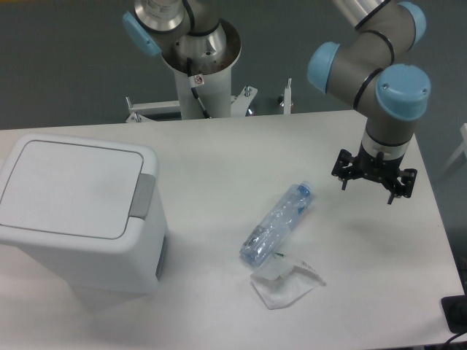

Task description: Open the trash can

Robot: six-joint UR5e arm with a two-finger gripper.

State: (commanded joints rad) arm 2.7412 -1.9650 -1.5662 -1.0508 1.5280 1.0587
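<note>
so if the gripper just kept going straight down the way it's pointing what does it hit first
Probably bare table. The gripper points downward, and nothing seems to lie beneath it; the plastic bottle sits off to its side. Depth is hard to judge from this one view.

Grey arm (365, 55), light-blue joint caps, black pincer (373, 180), silver base column (197, 55).

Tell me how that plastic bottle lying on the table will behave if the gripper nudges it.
The plastic bottle lies on its side and looks round, so it would probably roll or skid across the table. It appears clear, crumpled and empty, so likely light and easily dented. A push toward its base could shove it into the clear plastic bag lying against that end.
</note>
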